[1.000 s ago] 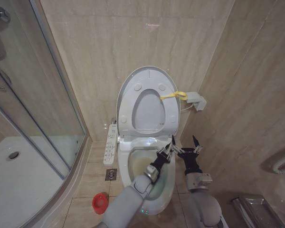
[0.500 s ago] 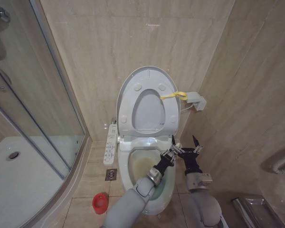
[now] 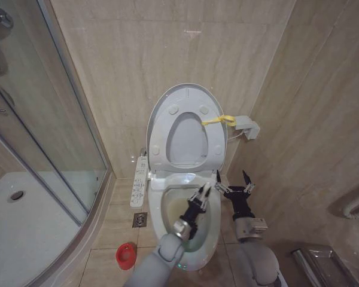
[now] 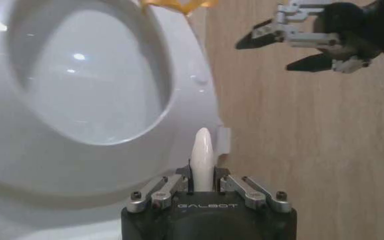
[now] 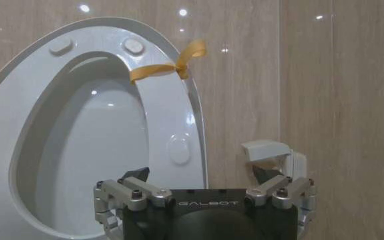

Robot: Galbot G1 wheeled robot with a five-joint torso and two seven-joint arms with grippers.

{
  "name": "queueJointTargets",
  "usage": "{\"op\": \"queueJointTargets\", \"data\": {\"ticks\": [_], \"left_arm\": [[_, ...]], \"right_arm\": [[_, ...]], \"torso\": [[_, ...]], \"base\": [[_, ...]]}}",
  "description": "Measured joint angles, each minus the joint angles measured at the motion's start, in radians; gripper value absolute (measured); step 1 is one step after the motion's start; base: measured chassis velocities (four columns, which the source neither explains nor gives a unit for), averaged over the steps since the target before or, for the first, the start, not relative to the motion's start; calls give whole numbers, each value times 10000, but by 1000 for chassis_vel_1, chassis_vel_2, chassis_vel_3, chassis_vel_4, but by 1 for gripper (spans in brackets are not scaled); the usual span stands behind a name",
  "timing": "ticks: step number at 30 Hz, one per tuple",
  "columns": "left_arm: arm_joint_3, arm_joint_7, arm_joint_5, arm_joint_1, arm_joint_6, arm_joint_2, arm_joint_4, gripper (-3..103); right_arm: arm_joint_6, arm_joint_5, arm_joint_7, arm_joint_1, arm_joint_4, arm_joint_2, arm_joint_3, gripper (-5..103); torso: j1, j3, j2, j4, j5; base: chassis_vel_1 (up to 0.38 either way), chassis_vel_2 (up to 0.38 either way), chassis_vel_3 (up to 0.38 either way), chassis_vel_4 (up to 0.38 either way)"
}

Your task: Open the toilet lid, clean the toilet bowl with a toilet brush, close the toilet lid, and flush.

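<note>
A glass shower enclosure (image 3: 42, 119) with a white curved tray (image 3: 24, 233) takes up the robot's left side of a beige-tiled bathroom, and the toilet stands against the back wall between the tiled corner and the shower. The toilet lid (image 3: 185, 98) stands raised and leaning on the wall, its underside facing the room with the ring-shaped seat (image 3: 161, 134) folded up against it; a yellow strap loop (image 3: 220, 120) hangs from the lid's edge, near a small white wall fitting (image 3: 246, 127). Below, the toilet bowl (image 3: 210, 236) lies uncovered, a yellowish-brown stain visible on its inner wall. The robot's left arm reaches diagonally across the bowl, and the left gripper (image 3: 201, 195) hovers over the basin near its rear rim, fingers clamped on the white handle of the toilet brush (image 4: 203, 156), whose rounded tip sticks up between them in the left wrist view; the bristle head cannot be made out, presumably hidden below the gripper. The right gripper (image 3: 231, 181) waits just beside the bowl's right edge, pointing up toward the lid, its two dark fingers spread wide with nothing between them. A white control panel (image 3: 140, 181) runs along the bowl's left side. On the floor tiles lie a square drain (image 3: 140, 219) and, near it, a small red cup holder (image 3: 126, 256).
</note>
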Motion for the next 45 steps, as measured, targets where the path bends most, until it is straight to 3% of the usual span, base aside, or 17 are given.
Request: {"op": "queueJointTargets", "data": {"ticks": [11, 24, 45], "left_arm": [[-551, -25, -22, 599, -202, 784, -143, 21], [-722, 40, -11, 1061, -625, 695, 180, 21], [12, 60, 308, -269, -18, -1024, 222, 21]], "right_arm": [[0, 0, 0, 0, 0, 0, 0, 100], [0, 0, 0, 0, 0, 0, 0, 100], [0, 0, 0, 0, 0, 0, 0, 100]], "torso": [[0, 0, 0, -1, 1], [0, 1, 0, 1, 4], [1, 2, 0, -1, 3]], "base": [[0, 0, 0, 0], [0, 0, 0, 0], [0, 0, 0, 0]]}}
